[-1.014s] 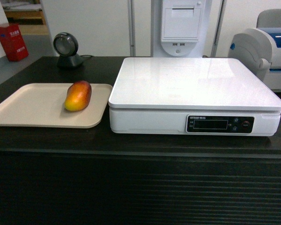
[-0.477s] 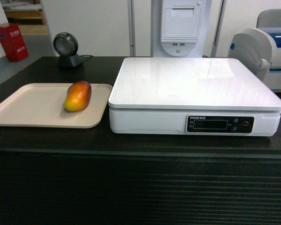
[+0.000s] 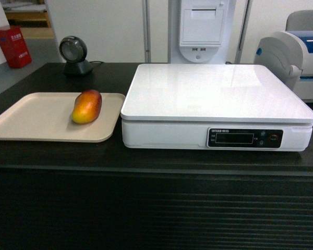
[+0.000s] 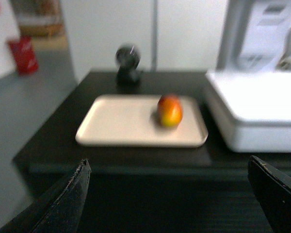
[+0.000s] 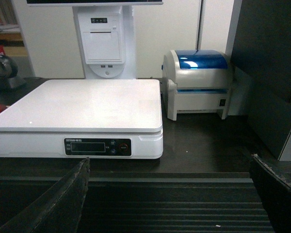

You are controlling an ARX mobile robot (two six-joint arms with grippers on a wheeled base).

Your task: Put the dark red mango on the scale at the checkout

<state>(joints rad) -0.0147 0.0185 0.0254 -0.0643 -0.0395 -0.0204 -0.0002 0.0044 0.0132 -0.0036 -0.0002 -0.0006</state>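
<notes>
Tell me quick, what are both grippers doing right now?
Left gripper: open, holding nothing.
Right gripper: open, holding nothing.

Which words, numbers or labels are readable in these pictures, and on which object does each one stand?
No text can be read with certainty.
Scale: small white print above the black display, too small to read.
Red box: light characters, too blurred to read.
Dark red mango and beige tray: no text.

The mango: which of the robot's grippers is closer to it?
Left. The left gripper faces the mango on the tray, short of the counter. The right gripper faces the scale, mango barely at its view's edge.
</notes>
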